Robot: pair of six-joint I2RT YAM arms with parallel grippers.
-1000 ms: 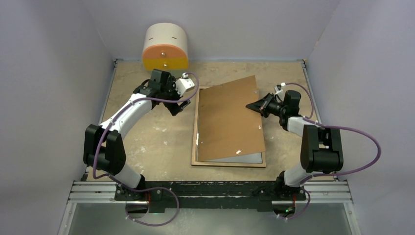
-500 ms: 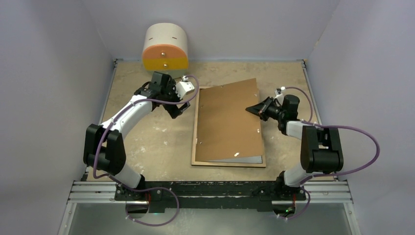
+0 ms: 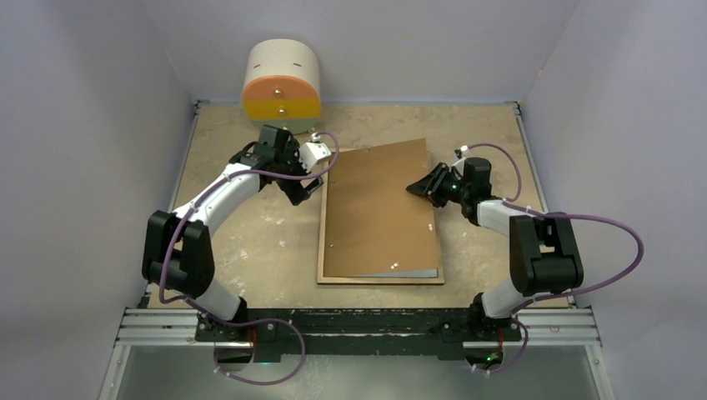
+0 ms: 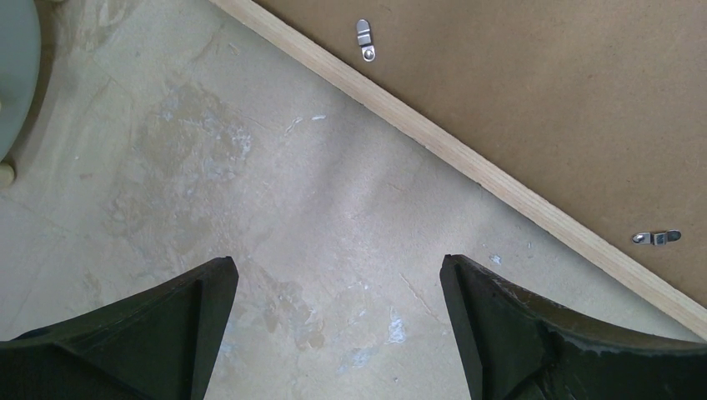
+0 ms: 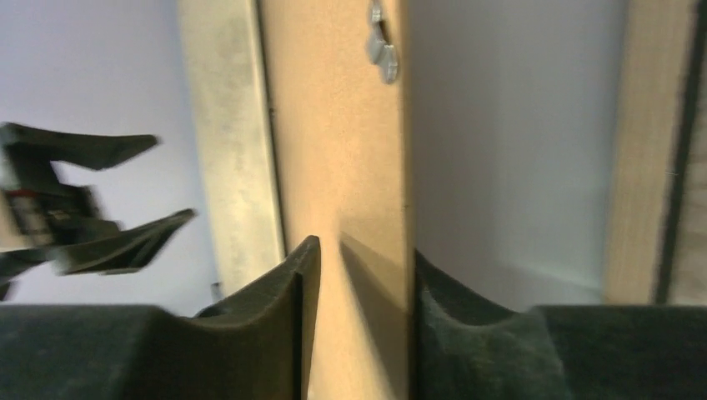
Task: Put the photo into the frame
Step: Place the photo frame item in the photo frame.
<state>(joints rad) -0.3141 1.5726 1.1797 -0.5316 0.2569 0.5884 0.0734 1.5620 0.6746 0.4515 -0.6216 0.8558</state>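
Note:
The frame (image 3: 320,250) lies back up on the table, its light wood rim showing along the left and near sides. The plain brown backing board (image 3: 379,208) covers it, slightly skewed, with its right edge raised. My right gripper (image 3: 416,188) is opening on that right edge; the board (image 5: 358,167) stands between its fingers. A pale grey strip (image 3: 414,272) shows under the board's near edge and as a grey sheet (image 5: 508,167) in the right wrist view, likely the photo. My left gripper (image 3: 302,194) is open and empty over bare table beside the frame's rim (image 4: 467,158).
A round cream and orange drum (image 3: 281,80) stands at the back left. Metal turn clips (image 4: 364,42) sit on the board near the rim. Grey walls close in the table on three sides.
My right gripper has moved left with the board, and board and frame have slid left and squared up. My left gripper has drawn back slightly.

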